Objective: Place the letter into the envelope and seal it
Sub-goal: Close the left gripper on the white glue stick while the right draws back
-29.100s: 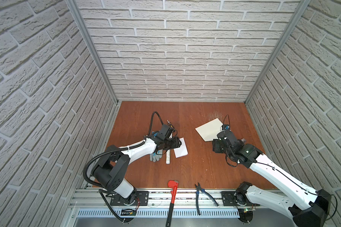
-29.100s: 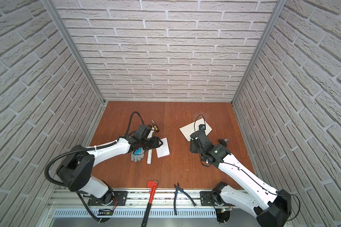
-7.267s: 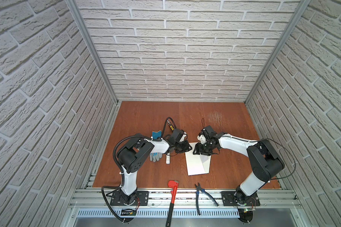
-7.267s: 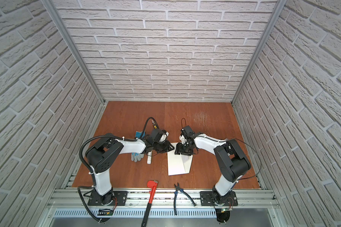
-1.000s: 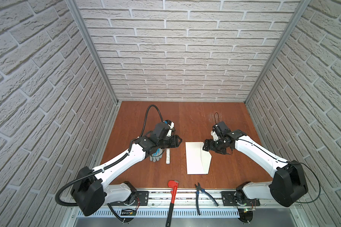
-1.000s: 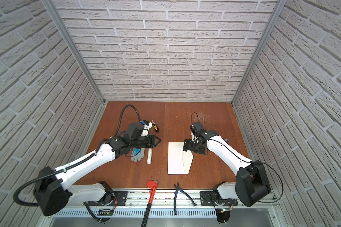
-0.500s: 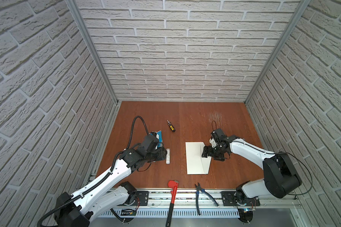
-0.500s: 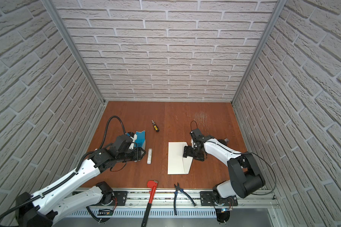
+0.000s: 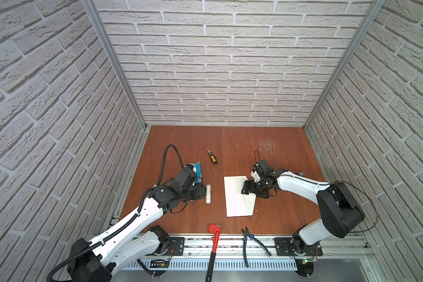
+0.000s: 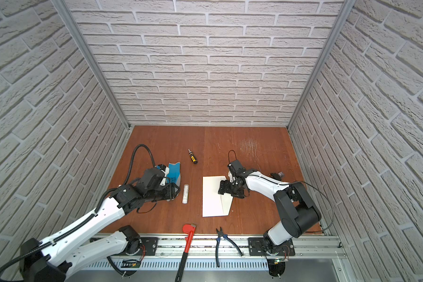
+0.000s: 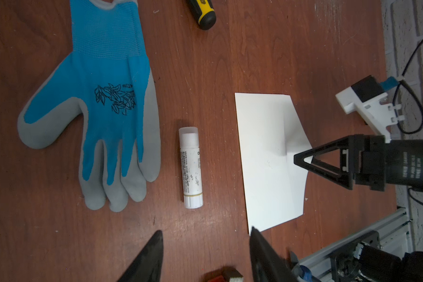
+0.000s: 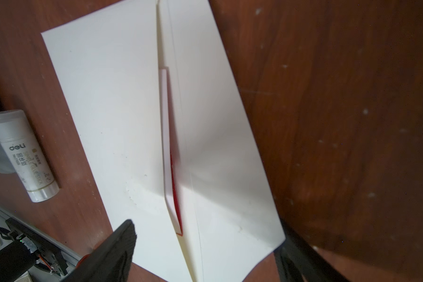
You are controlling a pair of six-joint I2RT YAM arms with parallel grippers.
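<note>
Left tool (image 9: 200, 191) is holding roughly still over the glove, its jaws standing apart and holding nothing. Right tool (image 9: 247, 190) is moving onto the envelope (image 9: 235, 202), open wide and touching the flap. The letter (image 12: 166, 136) is sitting inside, its red edge peeking out.

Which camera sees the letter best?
The right wrist view: the letter peeks from the envelope mouth, red edge showing. Both top views and the left wrist view show only the envelope, no letter.
</note>
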